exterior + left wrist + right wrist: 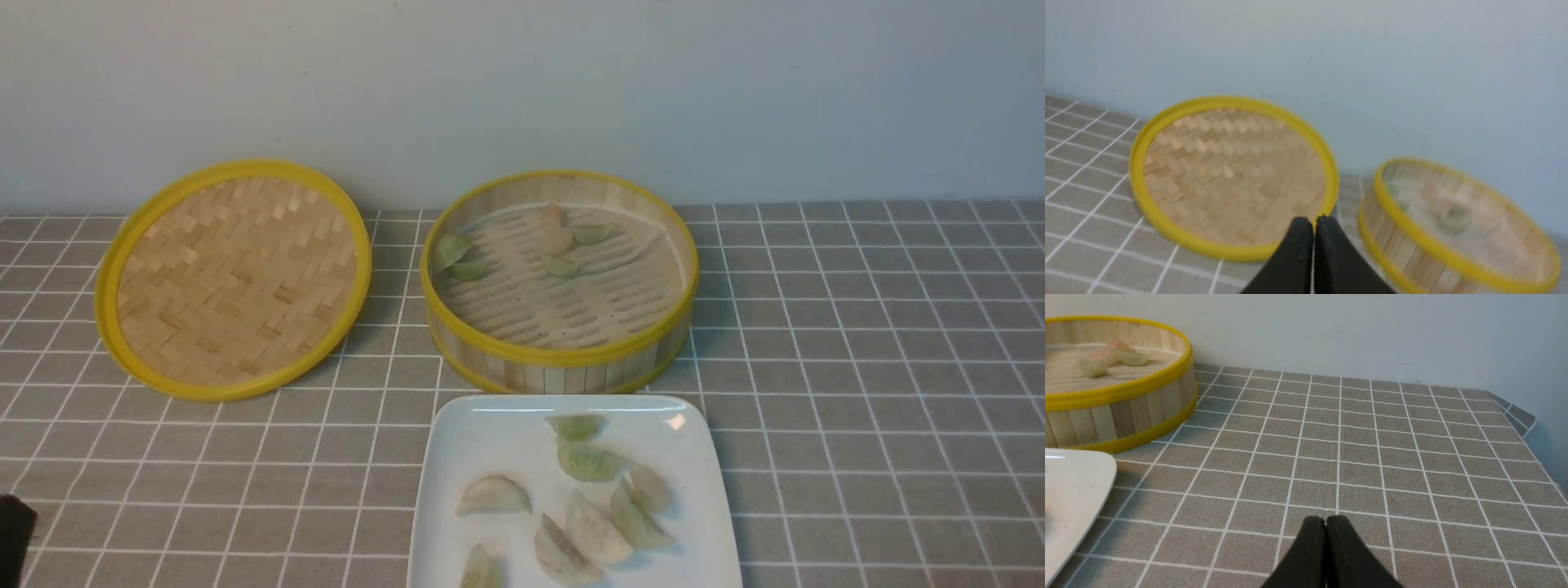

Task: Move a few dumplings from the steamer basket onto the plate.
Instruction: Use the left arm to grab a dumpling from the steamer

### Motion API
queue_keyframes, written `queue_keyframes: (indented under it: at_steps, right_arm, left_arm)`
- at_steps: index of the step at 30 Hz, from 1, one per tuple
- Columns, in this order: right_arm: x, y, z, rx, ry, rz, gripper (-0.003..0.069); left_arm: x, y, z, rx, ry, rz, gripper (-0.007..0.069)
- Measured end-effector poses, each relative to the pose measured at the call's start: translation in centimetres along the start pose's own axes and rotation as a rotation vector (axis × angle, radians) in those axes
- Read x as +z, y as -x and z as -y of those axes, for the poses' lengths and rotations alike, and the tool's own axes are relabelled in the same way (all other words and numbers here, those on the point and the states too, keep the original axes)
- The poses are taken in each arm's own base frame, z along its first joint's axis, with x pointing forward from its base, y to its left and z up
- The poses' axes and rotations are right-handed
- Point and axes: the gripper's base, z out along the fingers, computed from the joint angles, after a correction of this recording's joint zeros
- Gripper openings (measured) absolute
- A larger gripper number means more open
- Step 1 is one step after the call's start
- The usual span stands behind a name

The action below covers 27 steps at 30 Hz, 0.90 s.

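Left wrist view's got the left gripper (1314,222) pointing toward the woven lid (1235,179), pinched closed; right gripper (1326,522) is aiming forward over tiles (1363,457), also closed.

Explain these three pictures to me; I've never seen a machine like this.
It is a robot with two arms, each ending in a gripper. The front view looks forward from between the arms; the other two come from cameras on its wrists. On the tiled-pattern surface stand a bamboo steamer basket with a few dumplings inside, a white plate with more, and a woven lid. The left gripper and right gripper are both shut and hold nothing.
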Motion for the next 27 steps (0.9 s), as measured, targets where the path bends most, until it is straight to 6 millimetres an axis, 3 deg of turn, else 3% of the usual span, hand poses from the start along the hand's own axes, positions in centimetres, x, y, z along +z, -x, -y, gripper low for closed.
queue_keyframes:
  at_steps: [3,6,8,9,10,11,13,15,20,23,25,26,27]
  right_arm:
    - [0.0,0.1,-0.1,0.064,0.011,0.015,-0.001]
    - [0.0,0.9,-0.3,0.327,0.052,0.098,-0.001]
    - [-0.1,1.5,-0.3,0.455,0.071,0.162,-0.001]
    - [-0.2,2.0,-0.2,0.566,0.086,0.213,-0.001]
    - [-0.2,2.1,-0.2,0.583,0.087,0.227,-0.001]
    - [-0.3,2.5,0.0,0.627,0.09,0.274,-0.001]
    - [-0.4,2.7,0.1,0.635,0.088,0.303,-0.001]
    - [-0.5,3.1,0.3,0.61,0.078,0.35,-0.001]
    - [-0.6,3.2,0.4,0.595,0.072,0.371,-0.001]
    - [-0.5,3.0,0.2,0.608,0.083,0.342,-0.001]
    - [-0.5,2.9,-0.3,0.617,0.113,0.222,-0.001]
    - [-0.6,3.1,-0.3,0.617,0.114,0.226,-0.001]
    - [-0.8,4.1,-0.6,0.61,0.136,0.15,-0.001]
  left_arm:
    - [-0.1,1.1,0.0,-0.136,-0.006,0.123,-0.0005]
    - [-0.6,3.2,-0.4,-0.269,-0.007,0.358,-0.0005]
    - [-0.8,4.0,-0.3,-0.313,-0.016,0.427,-0.0005]
    - [-1.2,5.3,0.2,-0.334,-0.042,0.472,-0.0005]
    - [-1.2,5.5,0.4,-0.335,-0.046,0.476,-0.0005]
    - [-1.6,7.5,1.6,-0.324,-0.091,0.497,-0.0005]
    - [-1.7,8.6,2.4,-0.292,-0.113,0.488,-0.0005]
    - [-1.1,11.6,4.8,-0.189,-0.14,0.394,-0.0005]
    - [2.5,15.3,8.0,-0.007,-0.085,0.054,-0.0005]
    - [5.1,15.9,8.7,0.069,-0.035,-0.146,-0.0005]
    - [8.7,15.8,9.2,0.172,0.003,-0.43,-0.0005]
    - [8.6,15.9,9.3,0.171,0.001,-0.437,-0.0005]
    - [11.0,15.1,9.3,0.223,-0.002,-0.597,-0.0005]
